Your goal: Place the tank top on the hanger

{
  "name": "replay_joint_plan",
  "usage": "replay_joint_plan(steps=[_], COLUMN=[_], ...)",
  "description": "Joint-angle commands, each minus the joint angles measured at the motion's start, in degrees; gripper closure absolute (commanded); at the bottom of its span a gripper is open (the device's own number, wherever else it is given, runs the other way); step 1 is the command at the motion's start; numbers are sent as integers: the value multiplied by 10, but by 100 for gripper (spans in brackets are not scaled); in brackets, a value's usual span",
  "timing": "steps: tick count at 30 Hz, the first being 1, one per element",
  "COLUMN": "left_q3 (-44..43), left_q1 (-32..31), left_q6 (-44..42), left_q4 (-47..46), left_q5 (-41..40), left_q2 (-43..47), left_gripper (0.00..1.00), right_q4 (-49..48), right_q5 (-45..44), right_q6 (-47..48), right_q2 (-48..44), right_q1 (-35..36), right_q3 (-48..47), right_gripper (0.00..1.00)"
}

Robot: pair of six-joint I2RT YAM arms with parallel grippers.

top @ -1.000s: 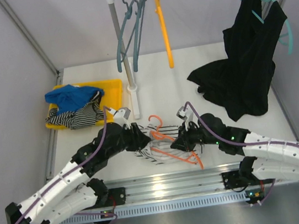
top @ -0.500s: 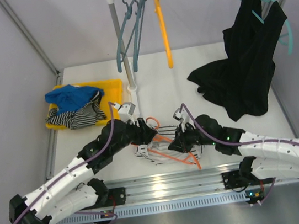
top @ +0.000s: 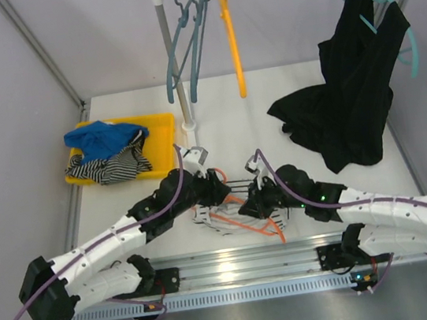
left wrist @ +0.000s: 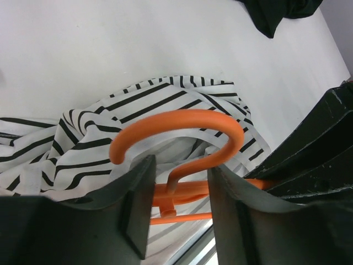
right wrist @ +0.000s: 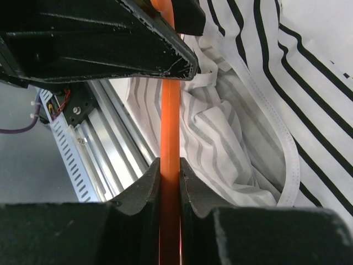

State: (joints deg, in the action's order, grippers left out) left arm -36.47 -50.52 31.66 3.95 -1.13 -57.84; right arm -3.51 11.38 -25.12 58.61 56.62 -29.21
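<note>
The red-orange hanger [top: 242,218] is held above the tank top [top: 204,215], a crumpled white top with thin black stripes, near the table's front edge. My right gripper [top: 251,201] is shut on one arm of the hanger [right wrist: 170,121], with the tank top [right wrist: 242,105] beneath it. My left gripper [top: 219,188] is open; its jaws straddle the hanger's neck below the hook [left wrist: 182,122] without touching it. Striped cloth [left wrist: 83,138] lies under the hook. The left gripper [left wrist: 181,185] and the right gripper [right wrist: 170,165] are close together.
A yellow tray [top: 162,124] at the left holds a blue garment and a boldly striped one. A rack pole [top: 178,77] stands behind, with teal hangers [top: 191,44] and a yellow-orange hanger [top: 234,42]. A black garment [top: 352,101] hangs at the right. An aluminium rail [top: 237,272] runs along the near edge.
My left gripper has moved right and forward, up to the hanger's hook. The right gripper with the hanger has shifted slightly left. The hanger moved a little with it.
</note>
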Motion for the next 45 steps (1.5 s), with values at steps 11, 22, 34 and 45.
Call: replay_joint_plan(steps=[11,22,34,45], left_q3=[10,15,21,28], left_q1=[-16,-21,-21,-21], left_q6=[-33,-53,-46,-44], left_q4=[-42,-5,-3,-22], left_q5=[-28,-51,-67,-50], left_q2=[4,34,50,53], left_gripper=[100,100,100,100], right_q4=[34,279,425,374], right_q5=[-70,-260,-246,-187], right_q6=[-9,-106,-193,-194], right_q2=[-11,-143,-220,-175], right_q1=[19,17,15,39], right_q3=[-54,-88,-56,-17], right_gripper=[79,42,65,69])
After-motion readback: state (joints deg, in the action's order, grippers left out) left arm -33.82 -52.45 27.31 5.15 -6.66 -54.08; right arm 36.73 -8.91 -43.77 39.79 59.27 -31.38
